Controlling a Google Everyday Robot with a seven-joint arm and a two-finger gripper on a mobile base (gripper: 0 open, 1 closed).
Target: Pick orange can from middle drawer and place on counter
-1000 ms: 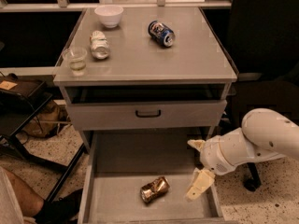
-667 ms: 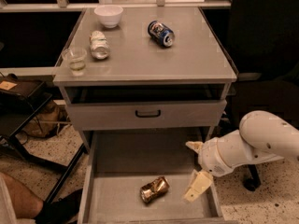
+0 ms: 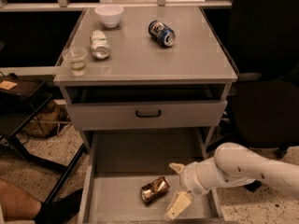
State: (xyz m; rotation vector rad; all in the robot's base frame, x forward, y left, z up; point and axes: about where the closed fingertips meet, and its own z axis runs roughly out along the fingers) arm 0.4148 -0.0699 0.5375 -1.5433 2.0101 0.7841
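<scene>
Change: the gripper [image 3: 171,190] has moved left and lower in the middle drawer [image 3: 117,203] over the past second, closing most of the gap to the orange can [image 3: 154,190]. The can itself has not shifted.
Gripper state: fingers spread wide, nothing held, one finger beyond the can's line and one nearer the drawer front.
Can position: just left of the open fingers, its near end at their mouth and seemingly not yet between them.
Meaning for the task: the reach looks almost done. The grasp and lift are not yet made.
Can's look: lying on its side, tilted across the drawer floor, shiny orange-gold with brown patches, crumpled and foil-like.
Handling: dented walls may give unevenly under the squeeze.
Counter [image 3: 140,59]: well above the gripper and behind it.
</scene>
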